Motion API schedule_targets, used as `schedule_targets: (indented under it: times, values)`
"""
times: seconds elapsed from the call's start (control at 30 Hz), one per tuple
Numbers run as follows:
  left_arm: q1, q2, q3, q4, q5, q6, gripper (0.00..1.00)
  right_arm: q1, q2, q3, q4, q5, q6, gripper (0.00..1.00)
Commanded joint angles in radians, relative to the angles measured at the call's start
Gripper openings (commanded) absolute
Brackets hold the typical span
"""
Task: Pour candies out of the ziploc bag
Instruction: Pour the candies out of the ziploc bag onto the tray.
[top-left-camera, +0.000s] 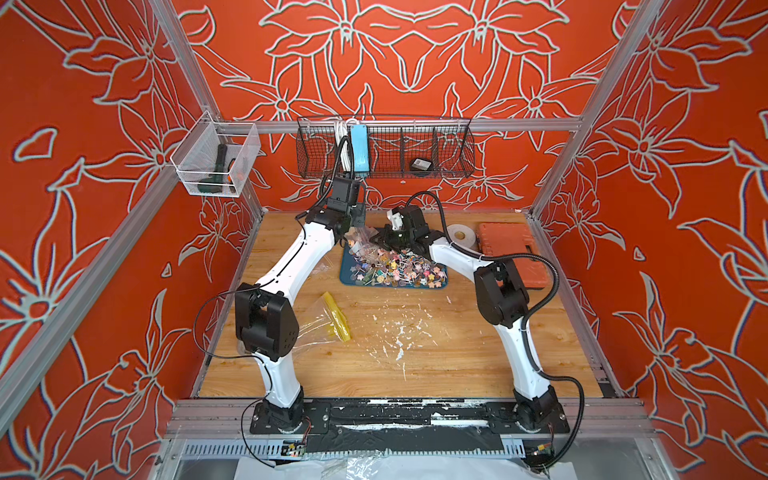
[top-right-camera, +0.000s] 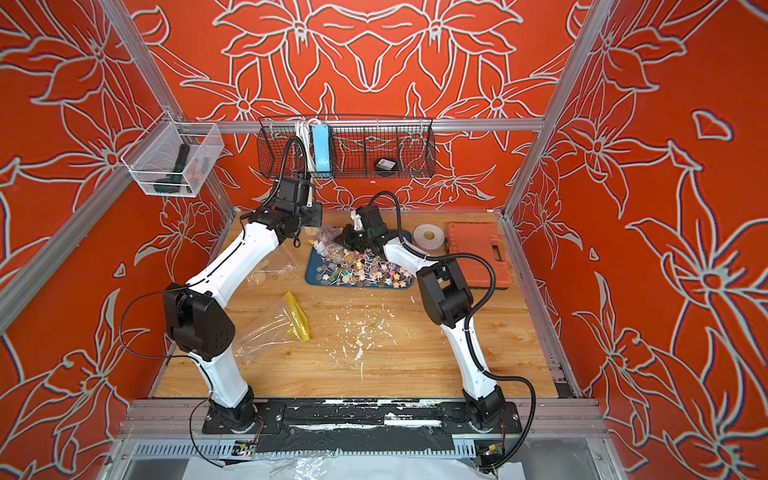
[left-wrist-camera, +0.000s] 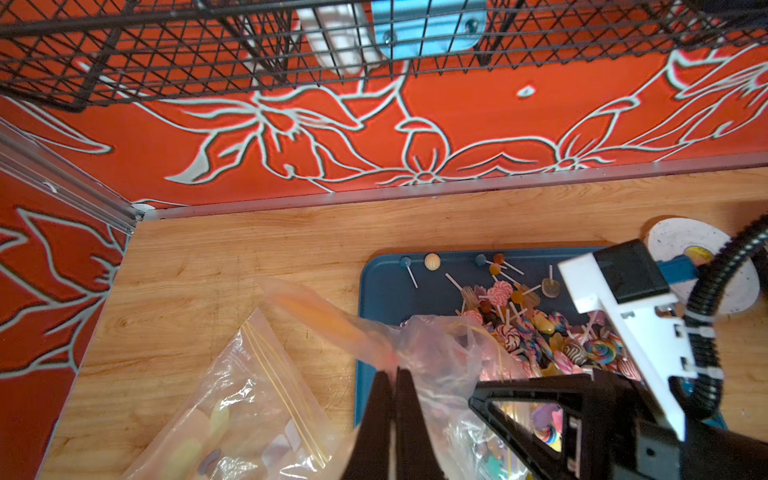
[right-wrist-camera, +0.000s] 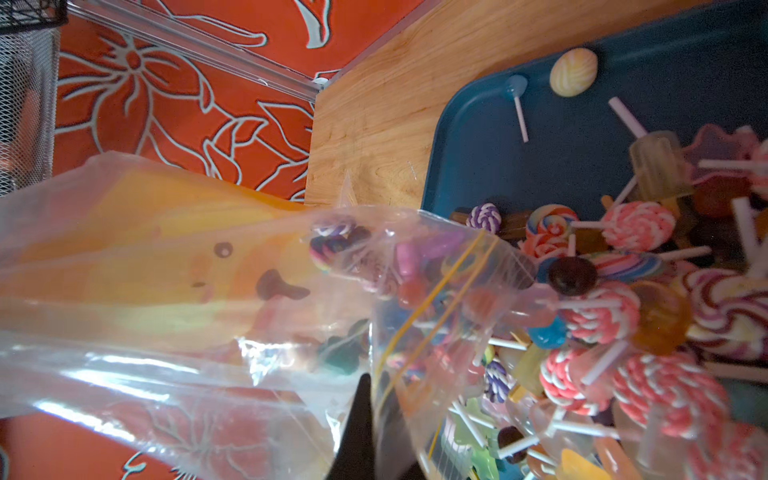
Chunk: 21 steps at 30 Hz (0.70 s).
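Up front on the counter, a yellow-striped clear bag. Left jaws and right jaws pinched tight on the ziploc bag above candies heaped on blue tray, tape roll beside.

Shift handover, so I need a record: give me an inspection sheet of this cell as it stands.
Surface: wooden table, white flecks near its front middle.
Job's things: candies mostly piled on the blue tray; ziploc bag held over its corner, some inside.
Clutter: yellow-strip bag, another clear bag, tape roll, orange case.
End effectors: left end effector and right end effector both shut on the ziploc bag.
Cables: black conduit along the right arm; thin wire looping off the left arm.
Surroundings: wire basket, mesh bin, red floral walls.
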Motion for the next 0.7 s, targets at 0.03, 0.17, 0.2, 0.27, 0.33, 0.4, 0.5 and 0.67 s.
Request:
schedule_targets:
  times: [0.03,0.17,0.2,0.27,0.33,0.4,0.5,0.67]
  values:
    - [0.001,-0.075,0.052,0.074,-0.036,0.015,0.00,-0.007,-0.010,-0.049,-0.080,0.048,-0.029,0.00]
    - [-0.012,-0.081,0.061,0.072,-0.040,0.019,0.00,-0.009,-0.016,-0.042,-0.076,0.041,-0.030,0.00]
    - [-0.015,-0.082,0.065,0.069,-0.041,0.019,0.00,-0.010,-0.019,-0.039,-0.076,0.039,-0.029,0.00]
    - [-0.019,-0.082,0.069,0.064,-0.042,0.019,0.00,-0.009,-0.025,-0.039,-0.075,0.036,-0.029,0.00]
    - [-0.024,-0.085,0.069,0.063,-0.046,0.021,0.00,-0.010,-0.038,-0.046,-0.072,0.036,-0.030,0.00]
    - [-0.028,-0.090,0.068,0.064,-0.047,0.021,0.00,-0.009,-0.051,-0.055,-0.070,0.039,-0.033,0.00]
    - [-0.032,-0.091,0.067,0.064,-0.047,0.021,0.00,-0.012,-0.073,-0.072,-0.069,0.048,-0.038,0.00]
    - [-0.033,-0.091,0.057,0.065,-0.048,0.019,0.00,-0.024,-0.100,-0.108,-0.060,0.053,-0.039,0.00]
